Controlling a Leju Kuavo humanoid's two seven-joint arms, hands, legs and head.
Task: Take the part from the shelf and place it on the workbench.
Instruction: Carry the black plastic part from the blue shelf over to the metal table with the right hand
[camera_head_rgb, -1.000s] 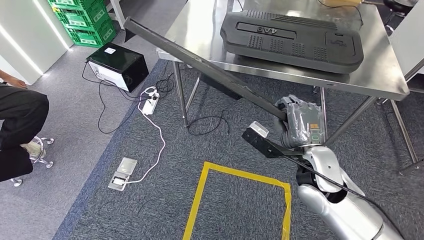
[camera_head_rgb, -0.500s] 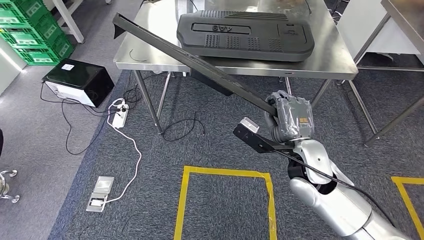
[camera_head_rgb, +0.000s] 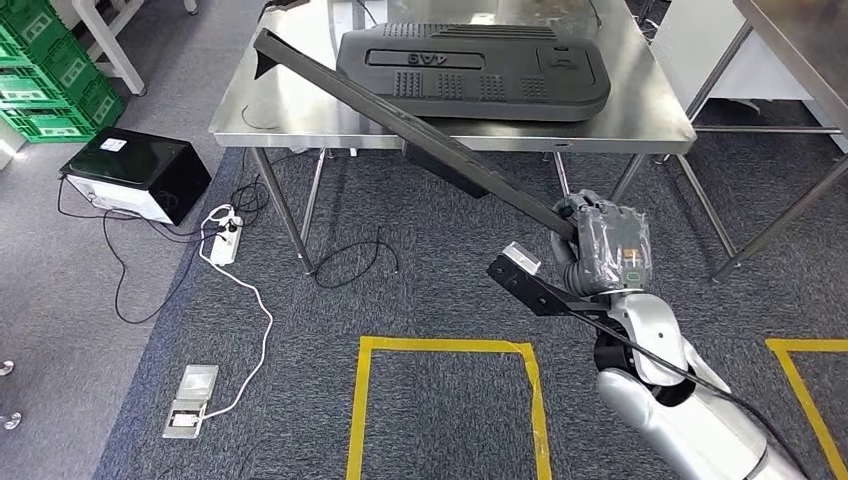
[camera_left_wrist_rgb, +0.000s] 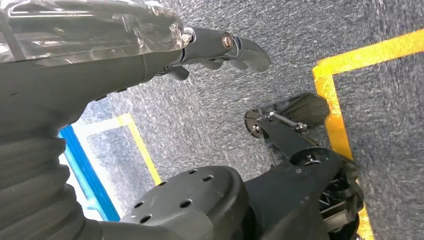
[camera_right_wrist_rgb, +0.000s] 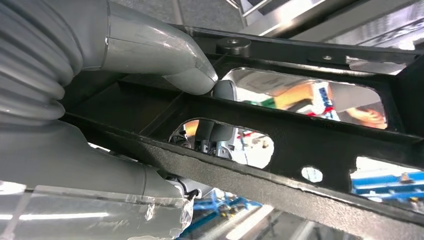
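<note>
My right hand (camera_head_rgb: 600, 245) grips the near end of a long black metal part (camera_head_rgb: 420, 130), a slim frame with cut-outs. The part slants up and away, crossing the front edge of the steel workbench (camera_head_rgb: 290, 105), and its far end hangs over the bench's left side. Whether it touches the top I cannot tell. In the right wrist view the thumb (camera_right_wrist_rgb: 165, 55) presses on the part's frame (camera_right_wrist_rgb: 300, 130), with fingers wrapped behind it. My left hand (camera_left_wrist_rgb: 215, 45) hangs over the carpet, fingers apart and holding nothing.
A large black moulded panel (camera_head_rgb: 470, 65) lies on the workbench top. Under and left of the bench lie a black box (camera_head_rgb: 135, 170), a power strip (camera_head_rgb: 222, 240) and loose cables. Yellow tape squares (camera_head_rgb: 440, 345) mark the carpet. Green crates (camera_head_rgb: 45, 75) stand far left; another bench (camera_head_rgb: 800, 40) is at right.
The whole picture has shifted, so the camera has moved: the workbench now sits more centred and squarer. My right hand still holds the part, whose far end now reaches over the bench.
</note>
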